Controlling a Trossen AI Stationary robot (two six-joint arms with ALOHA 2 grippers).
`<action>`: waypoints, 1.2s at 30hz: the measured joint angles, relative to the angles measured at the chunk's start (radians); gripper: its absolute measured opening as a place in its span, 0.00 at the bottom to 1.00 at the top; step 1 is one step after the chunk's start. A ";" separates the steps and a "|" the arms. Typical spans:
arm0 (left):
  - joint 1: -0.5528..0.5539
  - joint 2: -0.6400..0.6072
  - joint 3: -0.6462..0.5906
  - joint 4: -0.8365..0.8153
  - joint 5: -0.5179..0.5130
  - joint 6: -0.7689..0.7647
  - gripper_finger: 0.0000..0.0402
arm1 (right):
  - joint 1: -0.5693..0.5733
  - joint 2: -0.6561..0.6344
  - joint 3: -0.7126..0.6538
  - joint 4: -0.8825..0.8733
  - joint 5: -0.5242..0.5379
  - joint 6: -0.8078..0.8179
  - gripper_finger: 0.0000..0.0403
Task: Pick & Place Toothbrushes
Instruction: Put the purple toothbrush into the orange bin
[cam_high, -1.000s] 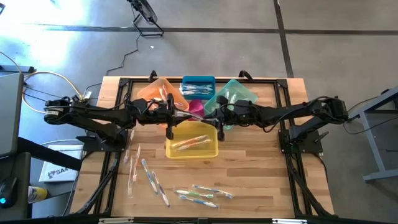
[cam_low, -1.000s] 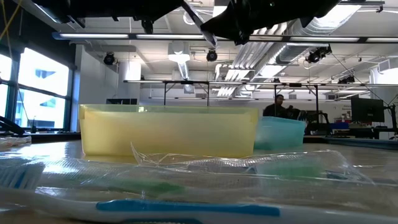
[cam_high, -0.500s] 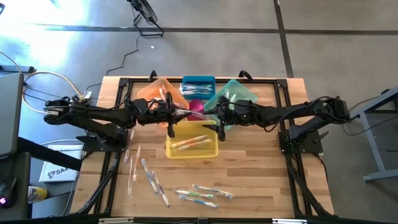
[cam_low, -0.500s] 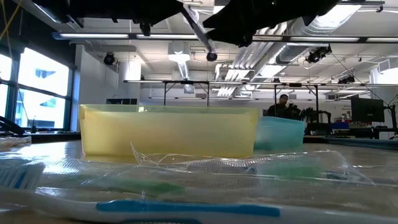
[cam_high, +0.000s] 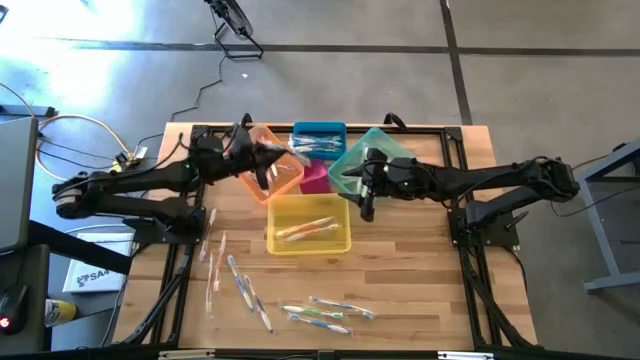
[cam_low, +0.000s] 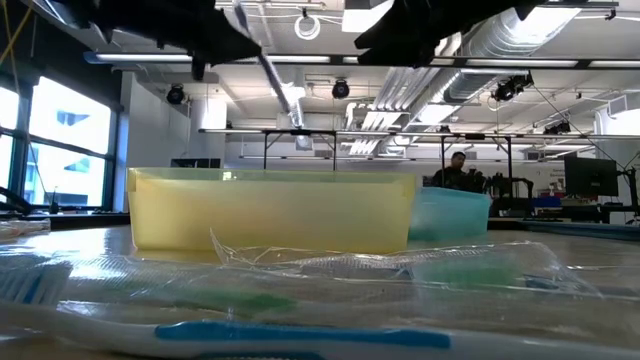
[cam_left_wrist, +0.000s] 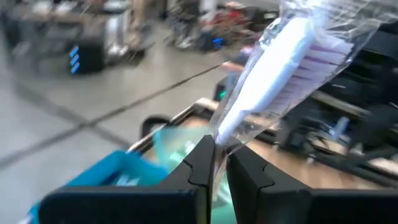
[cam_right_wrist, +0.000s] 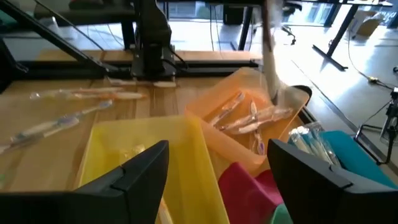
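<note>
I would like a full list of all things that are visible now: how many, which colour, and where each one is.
Wooden table: one, light wood, under everything.
Orange bin: one, back left of the bin group, with toothbrushes inside.
Blue bin: one, back middle, with toothbrushes inside.
Teal bin: one, back right.
Pink bin: one, centre of the group.
Yellow bin: one, front, with toothbrushes inside.
Loose toothbrushes: about ten, whitish with coloured accents, on the table's front and left.
Held toothbrush: one, wrapped, white with pink bristles, over the orange bin.
Left gripper: shut on the held toothbrush.
Right gripper: open, beside the yellow bin.
</note>
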 joint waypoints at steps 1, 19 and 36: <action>0.024 -0.010 0.000 -0.036 0.000 -0.038 0.06 | 0.000 -0.002 0.000 -0.007 0.000 0.000 0.65; 0.351 0.029 -0.013 -0.333 0.167 -0.261 0.06 | 0.000 -0.002 0.000 -0.087 0.000 0.025 0.60; 0.431 0.299 -0.094 -0.164 0.261 -0.332 0.06 | 0.000 -0.002 0.000 -0.106 0.000 0.051 0.58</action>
